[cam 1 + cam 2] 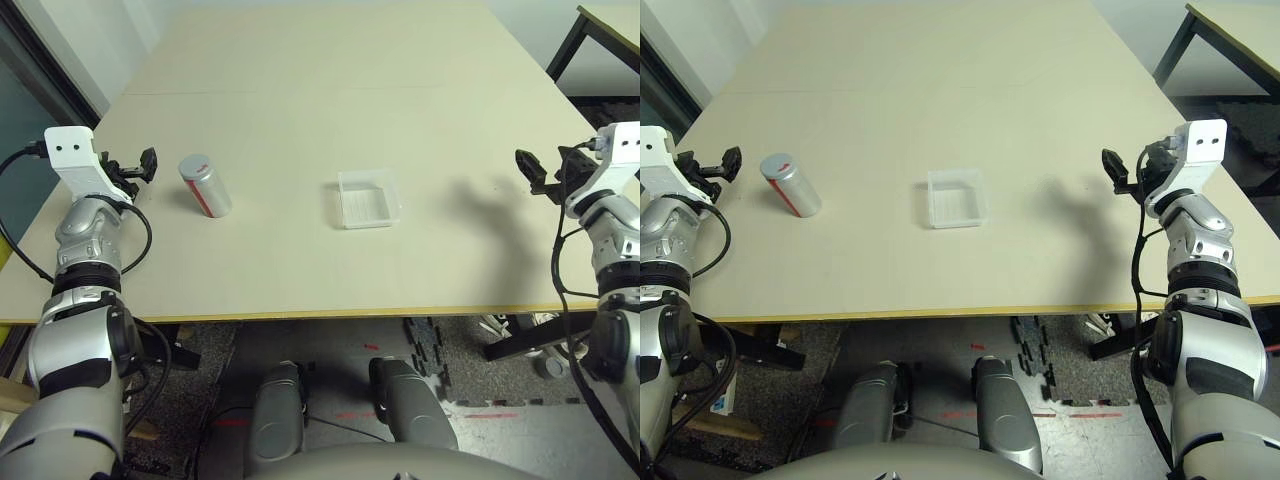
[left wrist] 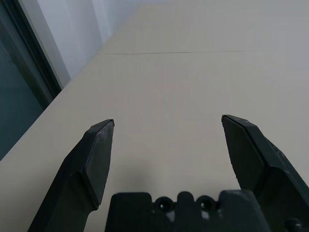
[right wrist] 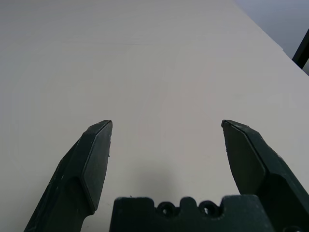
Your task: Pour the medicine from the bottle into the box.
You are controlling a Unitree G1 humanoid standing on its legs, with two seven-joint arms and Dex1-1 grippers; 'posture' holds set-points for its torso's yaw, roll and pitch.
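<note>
I'm hovering my left gripper (image 1: pixel 143 166) with jaws spread wide and empty just left of the upright bottle (image 1: pixel 205 186), way nearer than my equally wide-open right gripper (image 1: pixel 532 172), box (image 1: pixel 369 198) sitting mid-table.

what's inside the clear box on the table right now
Nothing visible: the box looks empty, the table showing through its clear floor. The bottle stands capped, so its contents are hidden.
</note>
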